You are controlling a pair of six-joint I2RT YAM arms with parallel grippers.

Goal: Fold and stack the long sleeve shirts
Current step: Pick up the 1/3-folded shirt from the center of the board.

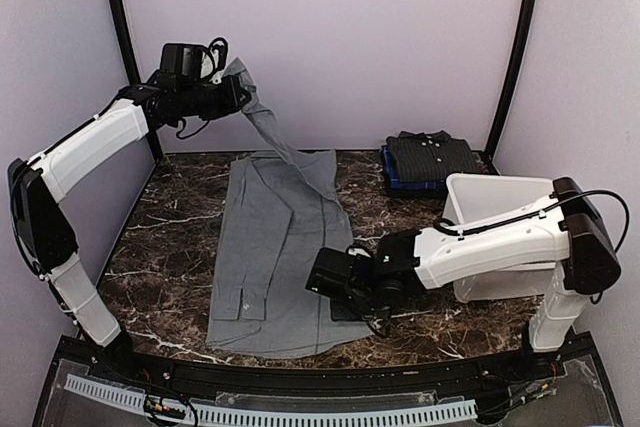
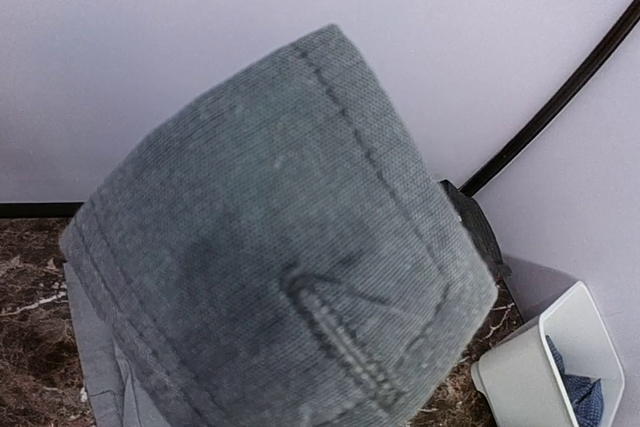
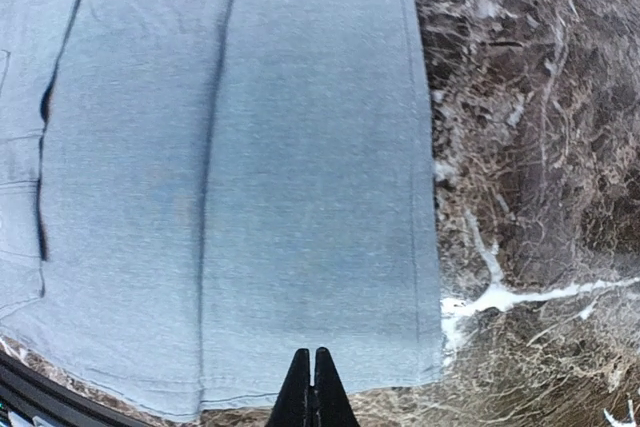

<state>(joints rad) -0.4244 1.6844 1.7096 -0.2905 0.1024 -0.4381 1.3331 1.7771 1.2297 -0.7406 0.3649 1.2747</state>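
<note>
Up at the back left, high above the table (image 1: 170, 237), my left gripper (image 1: 238, 97) is clamped on the cuff (image 2: 290, 267) of the grey shirt (image 1: 270, 257). From my left wrist the cuff fills the middle of the view, stitching toward the lens, and hides my fingers there. The sleeve (image 1: 270, 132) slants down from that grip to the far right part of the shirt. The rest of the shirt lies flat on the marble, lengthwise, its near edge toward my bases.

Low over the shirt's near right corner sits my right gripper (image 3: 311, 372). Its two fingers are pressed tight together with no gap between them, and the tips are right at the hem, just beside the shirt's right edge. I cannot tell whether any cloth is pinched between them.

At the back right lie the folded shirts (image 1: 432, 157), a dark dotted one on top of something blue. Just nearer than them stands a white tub (image 1: 490, 212), with blue cloth (image 2: 588, 397) showing inside it.
</note>
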